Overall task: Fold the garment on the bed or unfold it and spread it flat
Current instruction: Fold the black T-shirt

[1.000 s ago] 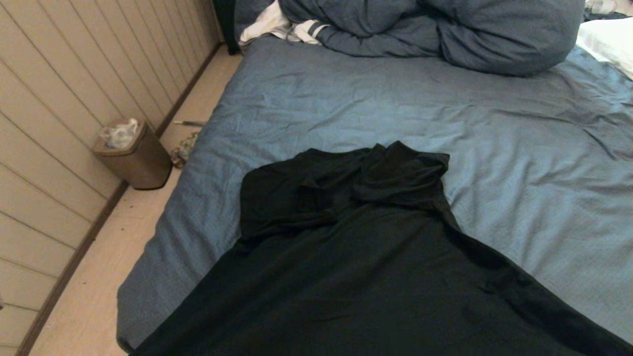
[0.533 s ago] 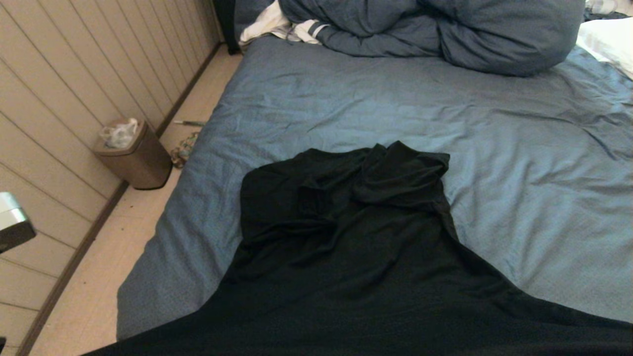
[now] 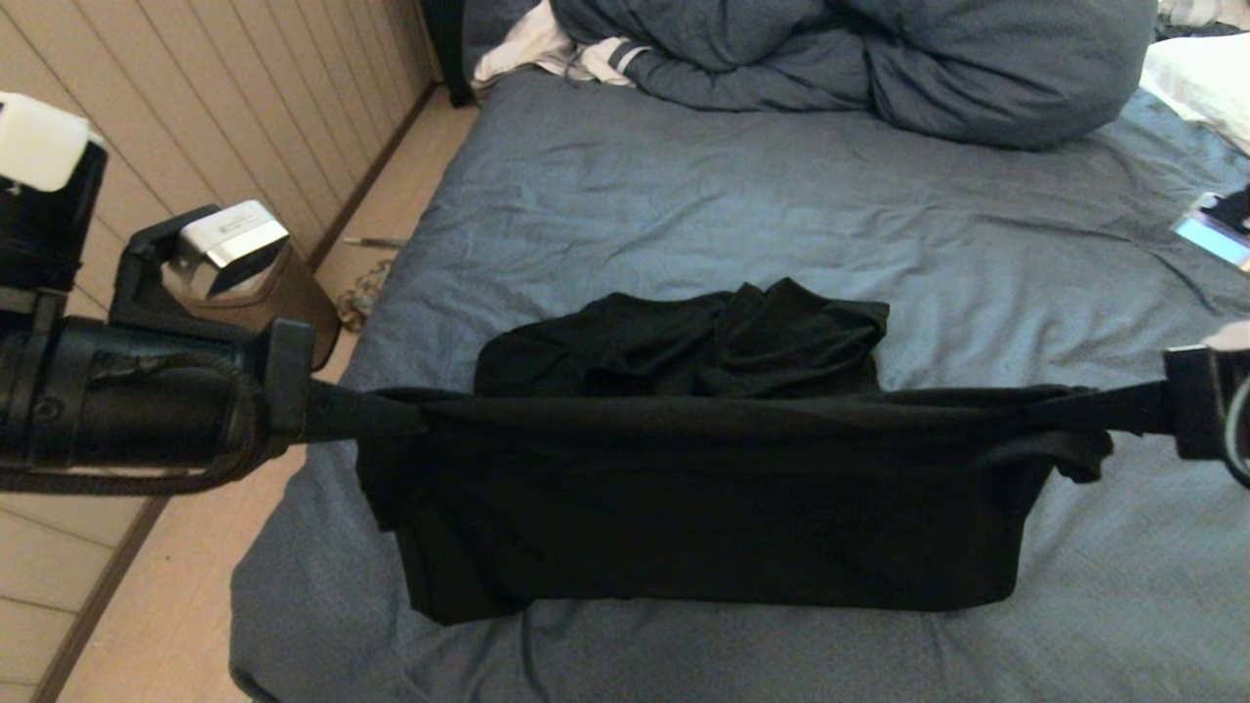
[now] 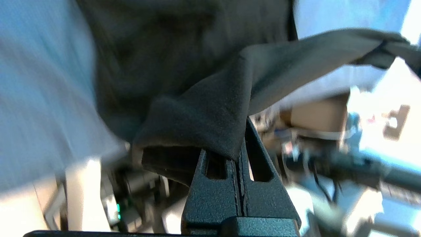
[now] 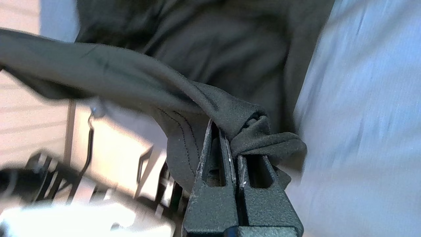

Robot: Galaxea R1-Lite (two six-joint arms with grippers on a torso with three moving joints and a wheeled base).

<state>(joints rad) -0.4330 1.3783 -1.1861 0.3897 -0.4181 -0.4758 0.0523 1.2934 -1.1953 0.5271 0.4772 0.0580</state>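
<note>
Left gripper (image 3: pixel 376 415) and right gripper (image 3: pixel 1123 408) clenched on garment (image 3: pixel 703 498), stretched taut above bed (image 3: pixel 684 205) near its front edge.

The head view looks forward and down over the bed (image 3: pixel 781 195) from some way off; each wrist view sits close behind its pinched fingers, facing the black T-shirt (image 4: pixel 204 108) all three views share.

Left arm (image 3: pixel 127 405): black cylinder, black cable looped beneath, silver-topped block, white cap.
Left gripper (image 4: pixel 237 154): matte black textured fingers, slotted.
Right gripper (image 5: pixel 236 154): same black, scuffed edges.
</note>
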